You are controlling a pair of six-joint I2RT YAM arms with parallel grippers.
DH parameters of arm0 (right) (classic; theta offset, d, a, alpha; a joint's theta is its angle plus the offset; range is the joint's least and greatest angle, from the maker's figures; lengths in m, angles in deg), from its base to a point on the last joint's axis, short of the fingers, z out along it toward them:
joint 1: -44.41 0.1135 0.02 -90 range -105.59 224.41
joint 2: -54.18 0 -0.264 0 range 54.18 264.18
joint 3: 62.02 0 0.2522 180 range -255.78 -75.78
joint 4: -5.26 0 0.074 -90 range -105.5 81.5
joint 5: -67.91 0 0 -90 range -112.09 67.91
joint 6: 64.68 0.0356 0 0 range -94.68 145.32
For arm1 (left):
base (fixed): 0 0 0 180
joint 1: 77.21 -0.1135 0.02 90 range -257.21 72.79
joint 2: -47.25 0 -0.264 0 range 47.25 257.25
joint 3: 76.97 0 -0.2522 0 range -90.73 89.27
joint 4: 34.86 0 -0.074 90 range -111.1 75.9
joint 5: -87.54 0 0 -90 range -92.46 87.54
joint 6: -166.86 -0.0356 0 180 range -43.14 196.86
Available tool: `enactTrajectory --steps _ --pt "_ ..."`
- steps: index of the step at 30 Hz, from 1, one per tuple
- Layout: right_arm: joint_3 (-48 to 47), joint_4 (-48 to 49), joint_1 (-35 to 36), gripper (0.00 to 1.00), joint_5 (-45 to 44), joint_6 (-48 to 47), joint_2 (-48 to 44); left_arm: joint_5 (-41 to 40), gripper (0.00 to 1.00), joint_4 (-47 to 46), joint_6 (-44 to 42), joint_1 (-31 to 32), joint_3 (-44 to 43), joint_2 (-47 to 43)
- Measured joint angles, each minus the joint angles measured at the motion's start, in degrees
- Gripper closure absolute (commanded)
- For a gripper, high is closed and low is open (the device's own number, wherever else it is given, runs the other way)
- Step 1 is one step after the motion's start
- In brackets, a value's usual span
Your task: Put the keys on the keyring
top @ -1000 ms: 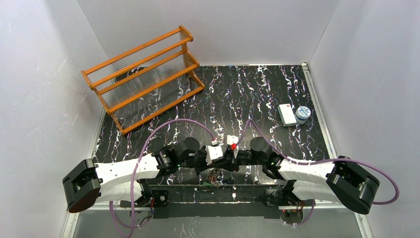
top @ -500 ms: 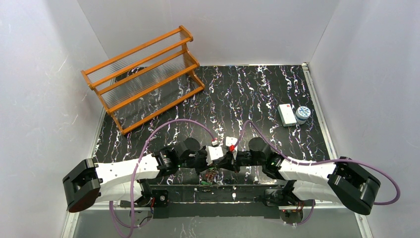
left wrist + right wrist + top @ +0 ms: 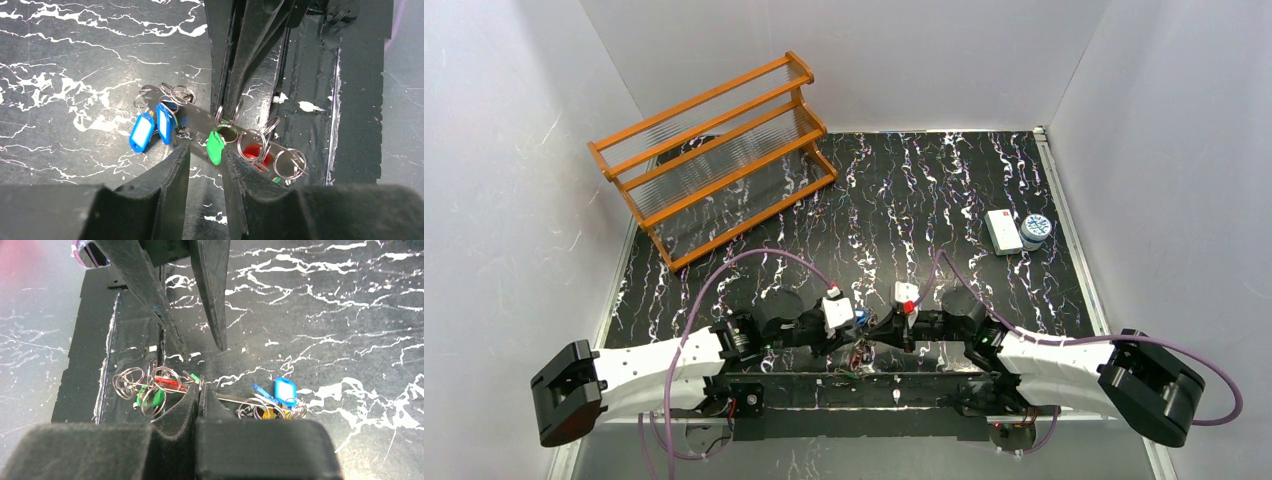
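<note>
At near desk edge: keys bunched, held up off desk along keyring. Count: two blue tags, one red tag, one green tag clearly seen. Tag labels unreadable. State: left gripper parted, straddling green tag; right gripper clenched on keyring.

Setting: robotics lab test cell. Plain white panel walls box in a black marble-patterned tabletop on three sides. Left arm and right arm sit bolted at the near edge, purple cables looping off them. Props only: orange wooden rack, small white box, blue-lidded tub
</note>
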Motion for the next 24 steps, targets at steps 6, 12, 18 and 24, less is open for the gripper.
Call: enactTrajectory --steps 6,12,18,24 --pt "0.70 4.07 0.00 0.99 1.62 1.09 -1.22 1.07 0.84 -8.07 3.04 0.00 4.94 -0.22" --pt "1.07 7.10 0.00 0.99 3.08 2.01 -2.03 2.56 0.88 -14.58 4.50 0.00 5.86 2.10" --pt "2.03 10.10 0.00 0.99 3.96 2.97 -2.01 4.15 0.92 -20.65 5.73 0.00 6.38 6.08" --pt "2.58 11.69 0.00 0.99 4.17 3.67 -1.88 4.20 0.90 -22.88 6.32 0.31 6.64 8.13"
